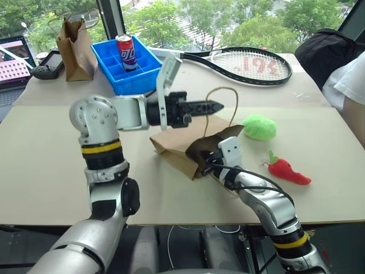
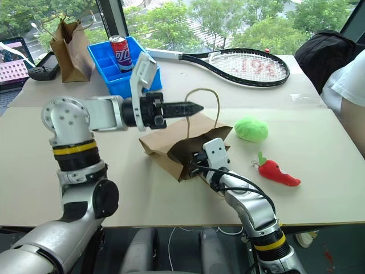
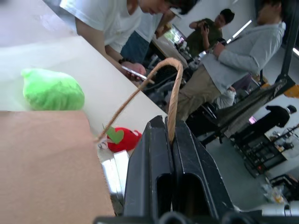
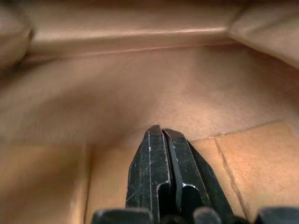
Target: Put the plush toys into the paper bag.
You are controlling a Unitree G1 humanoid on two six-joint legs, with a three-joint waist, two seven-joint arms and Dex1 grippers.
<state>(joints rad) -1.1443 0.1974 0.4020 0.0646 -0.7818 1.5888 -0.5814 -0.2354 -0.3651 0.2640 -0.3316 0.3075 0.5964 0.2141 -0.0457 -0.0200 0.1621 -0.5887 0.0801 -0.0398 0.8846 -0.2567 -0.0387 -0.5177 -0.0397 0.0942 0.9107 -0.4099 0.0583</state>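
The brown paper bag (image 1: pixel 182 145) is lying on the table (image 1: pixel 51 165), mouth facing the robot. The left gripper (image 1: pixel 218 105) is pinching its cord handle (image 3: pixel 174 93); the right gripper (image 4: pixel 162 132), fingers pressed together, is reaching inside. The lime-green plush (image 1: pixel 259 127) and red plush (image 1: pixel 288 170) are lying just beside the bag.

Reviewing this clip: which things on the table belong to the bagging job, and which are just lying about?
Job:
paper bag
its handle, pinched by the left gripper
green plush
red plush
right gripper, shut inside the bag

Lying about:
tennis racket
blue tray
soda can
narrower paper bag
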